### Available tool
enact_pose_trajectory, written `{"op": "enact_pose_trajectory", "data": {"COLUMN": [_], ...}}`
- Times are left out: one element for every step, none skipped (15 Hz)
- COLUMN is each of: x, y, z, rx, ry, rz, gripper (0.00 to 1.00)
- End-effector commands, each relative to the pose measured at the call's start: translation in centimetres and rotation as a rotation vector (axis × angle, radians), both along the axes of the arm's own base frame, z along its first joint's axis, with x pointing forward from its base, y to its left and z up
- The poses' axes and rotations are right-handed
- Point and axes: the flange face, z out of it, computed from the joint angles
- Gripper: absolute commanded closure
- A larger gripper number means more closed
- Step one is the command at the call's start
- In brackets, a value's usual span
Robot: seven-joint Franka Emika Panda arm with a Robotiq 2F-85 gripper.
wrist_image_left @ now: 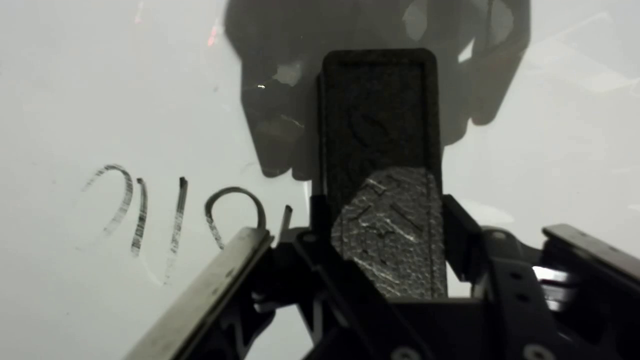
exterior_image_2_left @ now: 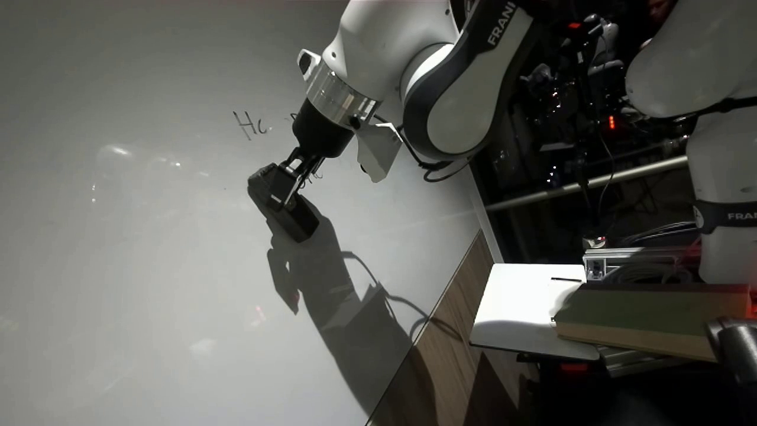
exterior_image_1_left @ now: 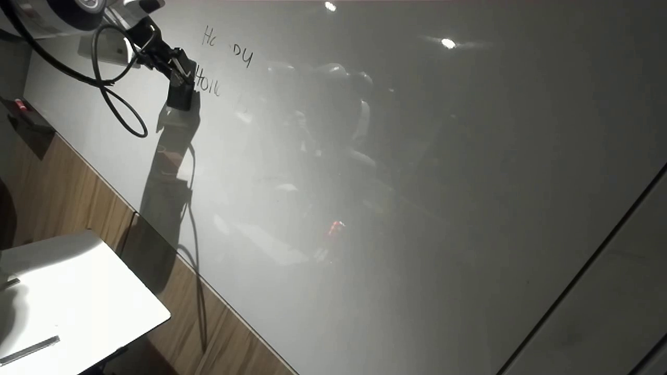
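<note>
1. At the left in an exterior view spreads the whiteboard [exterior_image_2_left: 148, 266], glossy and carrying some reflections of light.
2. Next come the handwritten letters "Hc" [exterior_image_2_left: 245, 125], near the held eraser [wrist_image_left: 382, 115] but apart from it.
3. Then follows this eraser itself, black and oblong, between the two fingers of the claw [wrist_image_left: 388, 227]. The claw is closed around its long sides, so the jaws stand apart only by the eraser's breadth.
4. The eraser's long axis runs crosswise to the line from finger to finger; in the wrist view a large part extends beyond the fingertips. It is at the board or very near; whether its face touches, I cannot tell.
5. Slightly more to the right, partly hidden by the claw, is a lower row of marker strokes [wrist_image_left: 177, 220]. In the wrist view the nearest stroke lies just beside one finger.
6. Farther right, the robot arm [exterior_image_2_left: 378, 53] reaches in from above.
7. Beyond the wood-grain strip [exterior_image_2_left: 464, 290], a white panel [exterior_image_2_left: 532, 296] stands well apart from the eraser.
</note>
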Motion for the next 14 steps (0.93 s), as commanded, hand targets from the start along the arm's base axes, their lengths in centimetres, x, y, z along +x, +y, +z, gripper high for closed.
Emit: {"op": "enact_pose_trajectory", "data": {"x": [-1.7, -1.8, -1.7, -1.7, -1.7, -1.7, -1.7, -1.7, -1.7, -1.6, -1.4, -1.0, -0.8, -0.5], "y": [-5.9, -5.9, -5.9, -6.0, -6.0, -6.1, -6.1, -6.1, -6.1, -6.2, -6.3, -6.4, -6.5, -6.9], "z": [-1.2, -1.5, -1.6, -1.7, -1.8, -1.8, -1.9, -1.9, -1.8, -1.6, -1.4, -0.9, -0.7, -0.4], "rx": [-0.060, -0.062, -0.063, -0.064, -0.065, -0.064, -0.065, -0.066, -0.066, -0.066, -0.066, -0.065, -0.065, -0.068], "ry": [0.098, 0.101, 0.103, 0.106, 0.106, 0.107, 0.107, 0.106, 0.104, 0.101, 0.096, 0.089, 0.084, 0.087], "rz": [-0.088, -0.086, -0.086, -0.086, -0.086, -0.087, -0.086, -0.086, -0.088, -0.090, -0.093, -0.099, -0.103, -0.118], "gripper": [0.70, 0.70, 0.70, 0.70, 0.70, 0.70, 0.70, 0.70, 0.70, 0.70, 0.70, 0.70, 0.70, 0.70]}}
